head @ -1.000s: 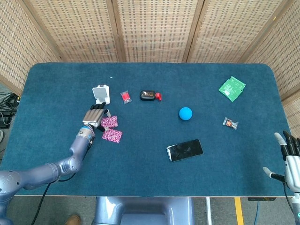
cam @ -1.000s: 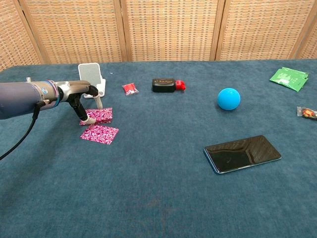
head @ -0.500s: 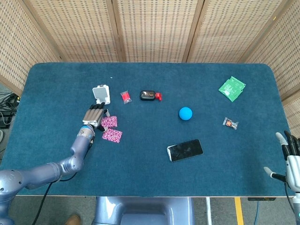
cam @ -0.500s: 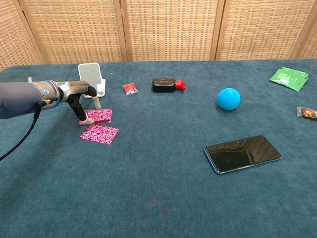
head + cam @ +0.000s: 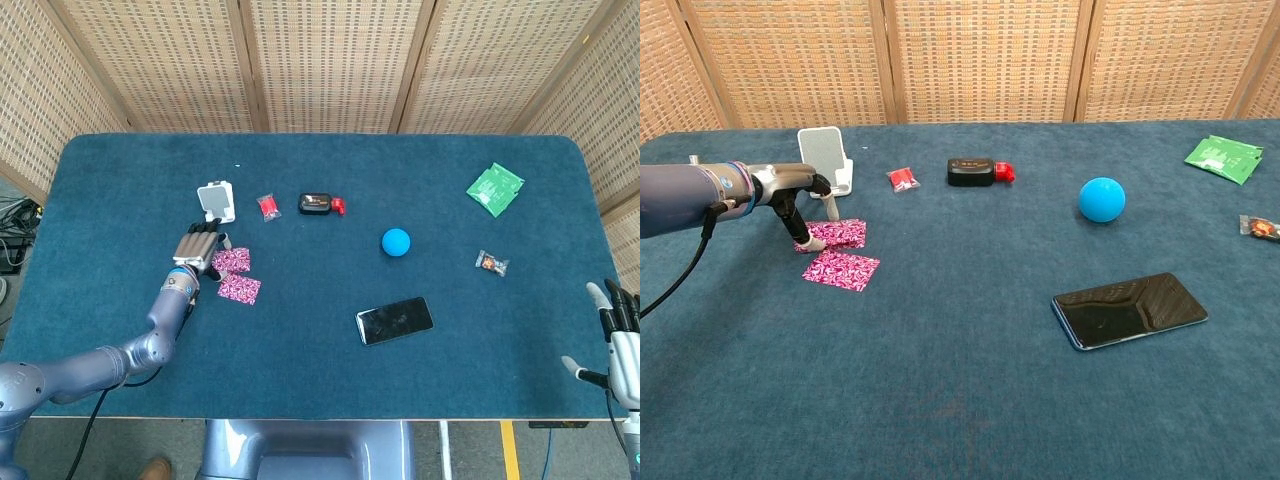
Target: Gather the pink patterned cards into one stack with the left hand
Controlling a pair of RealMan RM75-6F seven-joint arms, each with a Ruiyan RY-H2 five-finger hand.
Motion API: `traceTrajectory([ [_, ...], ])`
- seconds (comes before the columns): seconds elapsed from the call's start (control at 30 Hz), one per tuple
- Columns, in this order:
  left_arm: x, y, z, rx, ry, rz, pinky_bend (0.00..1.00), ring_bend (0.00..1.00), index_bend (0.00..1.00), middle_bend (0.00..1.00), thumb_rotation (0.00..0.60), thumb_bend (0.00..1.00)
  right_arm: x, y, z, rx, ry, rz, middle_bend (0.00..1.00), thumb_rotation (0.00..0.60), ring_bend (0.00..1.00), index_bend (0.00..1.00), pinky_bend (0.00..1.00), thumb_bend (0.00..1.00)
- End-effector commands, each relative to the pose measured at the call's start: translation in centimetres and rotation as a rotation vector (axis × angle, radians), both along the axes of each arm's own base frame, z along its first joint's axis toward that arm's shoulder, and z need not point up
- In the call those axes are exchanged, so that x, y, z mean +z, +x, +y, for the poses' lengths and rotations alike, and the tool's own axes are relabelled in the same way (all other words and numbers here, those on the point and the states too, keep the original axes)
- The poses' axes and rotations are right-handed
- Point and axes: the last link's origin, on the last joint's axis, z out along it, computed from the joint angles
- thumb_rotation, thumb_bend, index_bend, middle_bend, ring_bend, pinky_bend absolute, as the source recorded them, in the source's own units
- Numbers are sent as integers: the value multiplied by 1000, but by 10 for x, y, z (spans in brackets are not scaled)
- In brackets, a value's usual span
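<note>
Where the head view looks down on it, the counter (image 5: pixel 130 190) is covered in dark blue felt and backed by woven cane screens (image 5: pixel 330 60) in wooden frames; the left robot hand (image 5: pixel 197 246) reaches in from the near left, fingers pointed down, its tips at the left edge of the farther pink card (image 5: pixel 236 260); the nearer pink card (image 5: pixel 240 289) lies just beside that one, apart from the fingers; a white phone stand (image 5: pixel 216 200) sits just behind the hand; the right robot hand (image 5: pixel 618 335) hangs off the counter's near right corner, fingers spread, holding nothing.

In the chest view, the left robot hand (image 5: pixel 800 200) has its fingers (image 5: pixel 802 238) bent downward onto the left end of the farther pink card (image 5: pixel 838 233); whether it grips the card or only presses it I cannot tell; the nearer pink card (image 5: pixel 842 270) lies flat just in front; a blue ball (image 5: pixel 1102 199) and a dark phone (image 5: pixel 1129 309) rest well to the right.
</note>
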Motion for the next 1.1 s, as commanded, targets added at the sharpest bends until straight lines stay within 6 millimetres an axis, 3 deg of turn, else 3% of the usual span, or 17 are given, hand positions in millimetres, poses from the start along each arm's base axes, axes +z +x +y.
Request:
traceTrajectory([
  [0.03, 0, 0, 0, -1, 0, 2, 0, 0, 359, 0, 600, 296, 0, 0, 0, 0, -1, 0, 0, 600, 0, 0, 0, 0],
  [0.23, 2, -1, 0, 2, 1, 5, 0, 0, 157, 0, 600, 296, 1, 0, 0, 1, -2, -1, 0, 600, 0, 0, 0, 0],
  [0.3, 2, 0, 0, 1, 2, 4, 0, 0, 136, 0, 600, 296, 0, 0, 1, 2, -2, -1, 0, 600, 0, 0, 0, 0],
  [0.73, 11, 6, -8, -28, -14, -63, 0, 0, 151, 0, 600, 296, 1, 1, 2, 7, -4, -4, 0, 600, 0, 0, 0, 0],
  [0.97, 27, 17, -32, -160, -42, -110, 0, 0, 210, 0, 600, 292, 2, 2, 3, 10, -2, -6, 0, 600, 0, 0, 0, 0],
  [1.1, 32, 20, -52, -249, -78, -102, 0, 0, 300, 0, 600, 290, 1, 3, 3, 14, 0, -6, 0, 600, 0, 0, 0, 0],
])
